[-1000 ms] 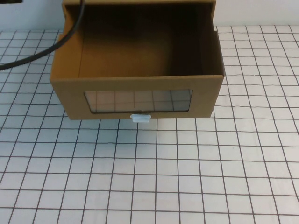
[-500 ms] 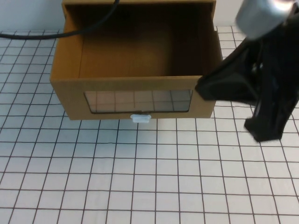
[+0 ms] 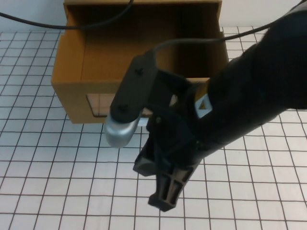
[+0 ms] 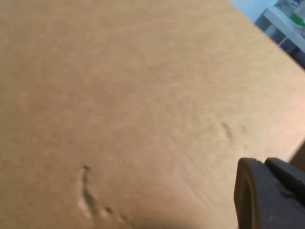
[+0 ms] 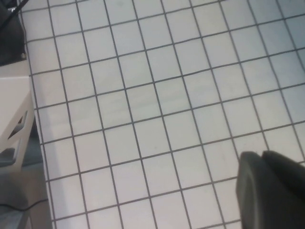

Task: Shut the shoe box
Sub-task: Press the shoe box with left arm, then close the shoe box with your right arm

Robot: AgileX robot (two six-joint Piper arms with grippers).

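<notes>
The shoe box (image 3: 72, 62), brown cardboard, stands at the back of the table with its drawer pulled out and empty. Only the left end of its clear window (image 3: 98, 104) shows; the white tab handle is partly hidden behind my right arm. My right gripper (image 3: 164, 197) hangs over the table in front of the box, fingers together and empty. In the right wrist view the right gripper (image 5: 271, 191) is above bare grid squares. My left gripper (image 4: 269, 195) shows only in the left wrist view, fingers together, close against a plain cardboard face (image 4: 124, 95).
The table (image 3: 57, 182) is white with a black grid. A black cable (image 3: 96, 23) crosses the box's back edge. The right wrist view shows the table's edge and a white stand (image 5: 14, 119) beyond it.
My right arm has swung in from the right and now covers the box's front right and part of the handle. The box has not moved.
</notes>
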